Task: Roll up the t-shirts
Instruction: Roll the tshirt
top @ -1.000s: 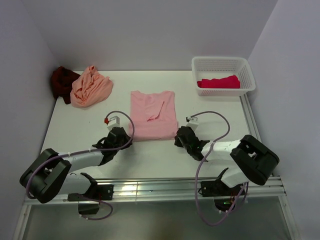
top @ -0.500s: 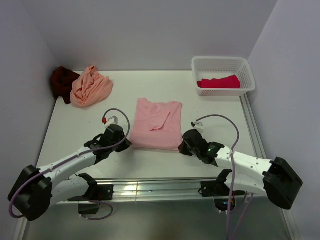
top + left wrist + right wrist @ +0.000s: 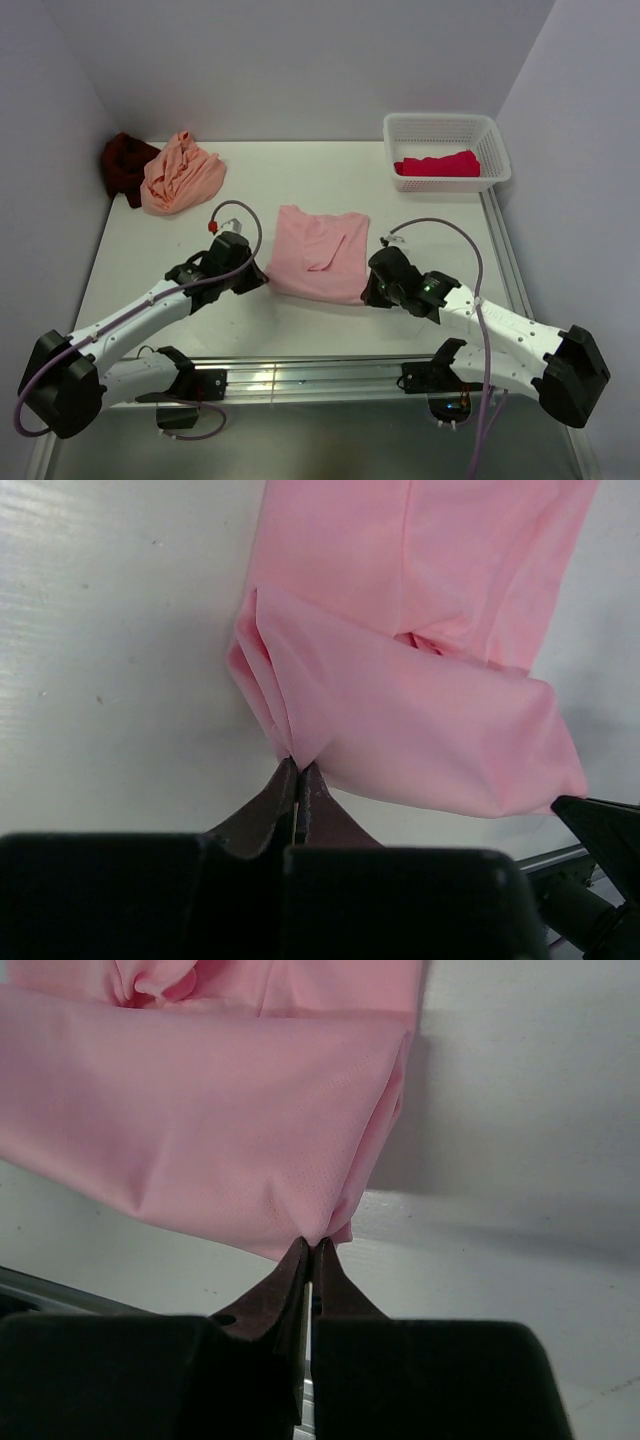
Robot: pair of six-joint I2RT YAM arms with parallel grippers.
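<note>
While left claw (image 3: 298,767), right claw (image 3: 308,1244) pinch light pink t-shirt (image 3: 320,255) corners, basket (image 3: 440,184), peach-orange t-shirt (image 3: 180,175) sit apart.

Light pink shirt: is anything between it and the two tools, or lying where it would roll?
Nothing visible. The left tool and right tool pinch the near corners of the light pink shirt; the table beyond is bare, peach shirt and basket off to either side.

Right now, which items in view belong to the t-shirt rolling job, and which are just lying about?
Job:
- light pink t-shirt, near corners pinched by left fingers and right fingers
- peach-orange t-shirt, crumpled
- dark maroon t-shirt, beside it
- crimson t-shirt, in the basket

Lying about:
- white lattice basket
- table
</note>
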